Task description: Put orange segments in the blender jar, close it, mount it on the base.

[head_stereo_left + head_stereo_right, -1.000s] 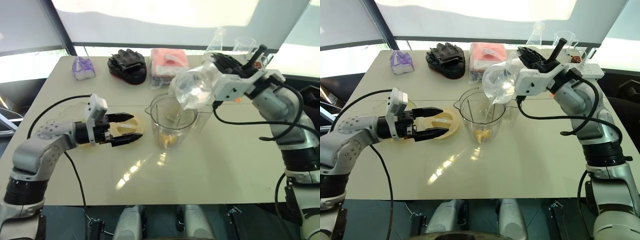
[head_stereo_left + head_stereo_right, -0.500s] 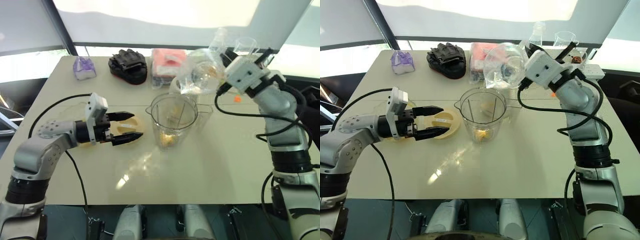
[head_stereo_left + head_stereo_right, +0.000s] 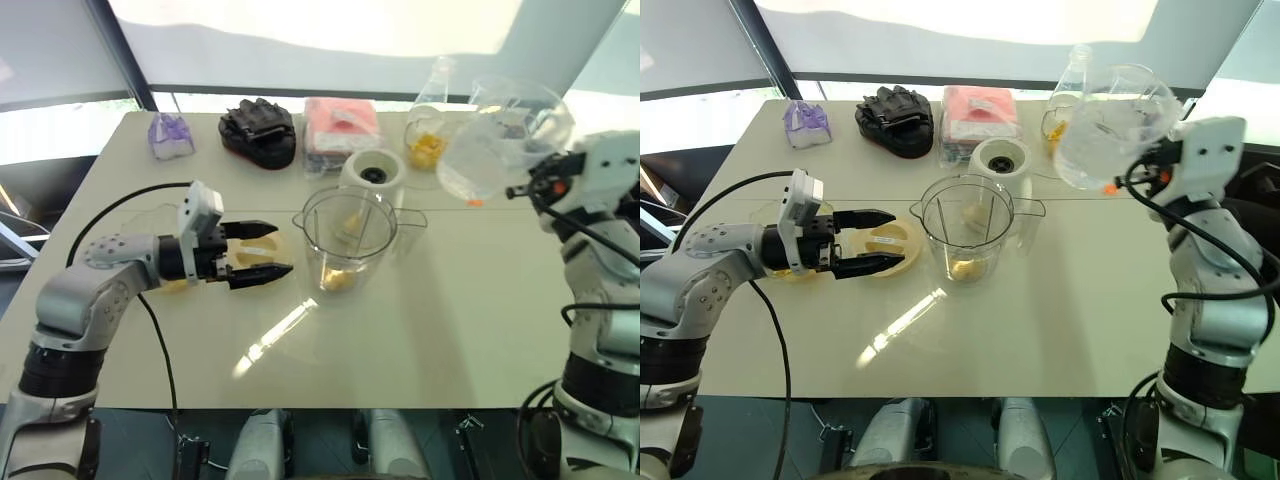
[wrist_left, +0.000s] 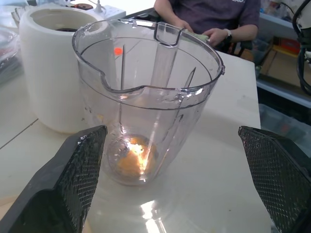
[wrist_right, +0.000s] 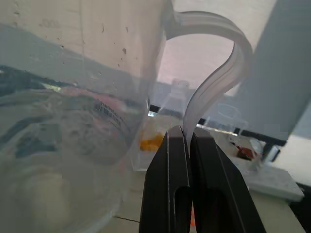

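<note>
The clear blender jar (image 3: 345,240) stands uncapped at the table's middle, with orange segments (image 3: 340,283) at its bottom. Just behind it is the white blender base (image 3: 372,170). My left gripper (image 3: 281,250) is open, level with the table to the left of the jar, its fingers over a round yellow lid (image 3: 876,246). In the left wrist view the jar (image 4: 146,92) sits between the meshed fingers (image 4: 68,179). My right gripper (image 5: 188,141) is shut on the handle of a clear jug (image 3: 497,140), held in the air at the right, well away from the jar.
Along the back edge lie a purple bag (image 3: 166,135), black gloves (image 3: 257,130), a pink pack (image 3: 338,122) and a flask with orange pieces (image 3: 427,145). A person (image 4: 209,19) sits beyond the table's right end.
My right arm has swung the clear jug from its tilt over the blender jar out to the right, uncovering the white base. The left gripper has barely moved.
</note>
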You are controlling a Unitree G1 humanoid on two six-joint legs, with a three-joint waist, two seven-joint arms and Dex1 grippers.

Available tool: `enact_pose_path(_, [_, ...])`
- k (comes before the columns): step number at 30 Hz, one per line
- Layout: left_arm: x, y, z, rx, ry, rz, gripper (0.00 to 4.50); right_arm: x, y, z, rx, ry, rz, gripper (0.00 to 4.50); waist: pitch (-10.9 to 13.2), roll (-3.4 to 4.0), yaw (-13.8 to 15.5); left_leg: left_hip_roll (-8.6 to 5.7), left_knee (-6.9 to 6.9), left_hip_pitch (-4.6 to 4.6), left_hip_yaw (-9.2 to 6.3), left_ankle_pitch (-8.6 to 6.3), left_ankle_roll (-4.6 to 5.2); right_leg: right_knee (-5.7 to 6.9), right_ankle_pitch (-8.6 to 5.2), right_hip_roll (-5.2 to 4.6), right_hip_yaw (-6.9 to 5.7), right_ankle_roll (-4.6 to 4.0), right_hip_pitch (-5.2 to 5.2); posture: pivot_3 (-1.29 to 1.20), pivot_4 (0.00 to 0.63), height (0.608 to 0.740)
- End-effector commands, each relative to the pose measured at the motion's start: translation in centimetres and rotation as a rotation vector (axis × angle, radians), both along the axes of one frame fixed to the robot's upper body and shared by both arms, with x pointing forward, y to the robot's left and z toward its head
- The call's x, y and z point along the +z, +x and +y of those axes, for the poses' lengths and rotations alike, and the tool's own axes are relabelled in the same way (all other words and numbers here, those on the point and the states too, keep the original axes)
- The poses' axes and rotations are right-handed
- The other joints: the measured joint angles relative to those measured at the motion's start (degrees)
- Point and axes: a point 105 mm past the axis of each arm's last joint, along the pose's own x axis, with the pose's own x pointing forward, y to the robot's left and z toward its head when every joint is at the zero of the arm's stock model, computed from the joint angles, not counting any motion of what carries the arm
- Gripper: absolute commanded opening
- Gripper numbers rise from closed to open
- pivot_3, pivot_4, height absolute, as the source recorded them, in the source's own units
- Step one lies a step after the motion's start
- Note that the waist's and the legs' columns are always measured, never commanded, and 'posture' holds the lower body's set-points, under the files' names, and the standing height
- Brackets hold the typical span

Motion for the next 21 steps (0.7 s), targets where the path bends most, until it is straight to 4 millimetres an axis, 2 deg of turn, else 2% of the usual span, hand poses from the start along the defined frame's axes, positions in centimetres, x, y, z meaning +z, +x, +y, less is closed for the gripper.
enact_pose_path(1, [0.8, -0.3, -0.8, -0.039, -0.019, -0.030, 4.50, 0.4, -1.8, -2.7, -0.202, 0.012, -0.057, 0.04, 0.00, 0.01, -0.12, -0.01, 0.00, 0.00, 0.02, 0.00, 0.00, 0.00, 0.00, 0.00, 0.02, 0.00, -0.01, 0.00, 0.150, 0.740])
enact_pose_path(7, [0.8, -0.1, -1.3, -0.025, -0.057, -0.023, 4.50, -4.0, -2.4, -6.0, -0.426, 0.088, -0.008, 0.04, 0.00, 0.00, -0.60, -0.01, 0.00, 0.10, 0.00, 0.01, -0.01, 0.12, 0.03, 0.03, 0.08, -0.05, -0.01, 0.00, 0.150, 0.740])
enact_pose_path(13, [0.4, -0.7, -1.0, 0.011, -0.060, -0.019, 4.50, -10.5, -3.5, -7.9, -0.673, 0.184, 0.065, 0.04, -0.02, 0.00, -0.50, 0.00, -0.01, 0.13, -0.07, 0.04, -0.05, 0.27, 0.02, 0.10, 0.13, -0.06, -0.02, 0.00, 0.150, 0.740])
enact_pose_path(21, [0.3, -1.3, -1.0, 0.041, -0.073, -0.010, 4.50, -13.9, -3.6, -8.9, -0.784, 0.221, 0.046, 0.04, -0.01, 0.02, -0.68, -0.04, 0.02, 0.21, -0.04, 0.05, -0.04, 0.37, 0.01, 0.15, 0.52, -0.08, -0.09, 0.00, 0.150, 0.740])
